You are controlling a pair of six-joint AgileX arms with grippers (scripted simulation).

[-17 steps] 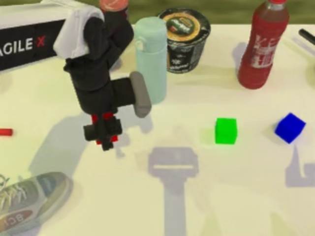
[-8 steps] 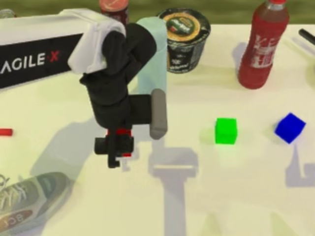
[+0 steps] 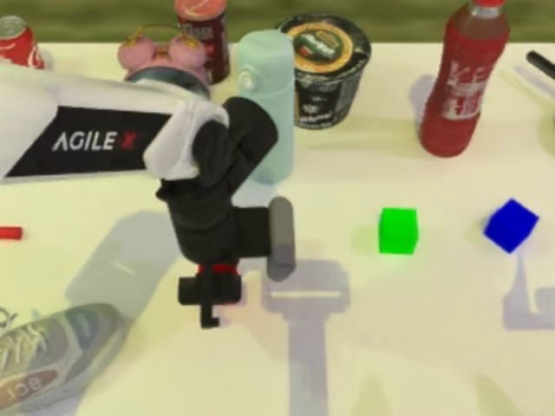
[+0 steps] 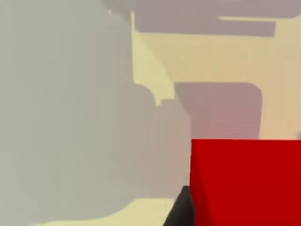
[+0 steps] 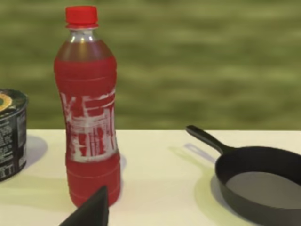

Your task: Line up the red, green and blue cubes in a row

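My left gripper point(image 3: 210, 296) is shut on the red cube point(image 3: 218, 269), of which only a sliver shows under the wrist in the top view. In the left wrist view the red cube point(image 4: 244, 183) fills the corner, held above the table's shadowed surface. Right of centre on the table sits the green cube point(image 3: 398, 230), and the blue cube point(image 3: 511, 225) lies farther right, turned at an angle. Only a dark tip of my right gripper point(image 5: 94, 209) shows, in the right wrist view; it is out of the top view.
Along the back stand a pale green flask point(image 3: 267, 95), a noodle cup point(image 3: 325, 65), a red bottle point(image 3: 462, 78), a pink alarm clock point(image 3: 165, 56) and soda cans point(image 3: 201, 22). A shoe point(image 3: 52, 355) lies front left, a thin red bar point(image 3: 10, 232) at the left edge, a black pan point(image 5: 258, 183) beyond the bottle.
My left arm has carried the red cube toward the table's front and a little to the right. The green and blue cubes have not moved.
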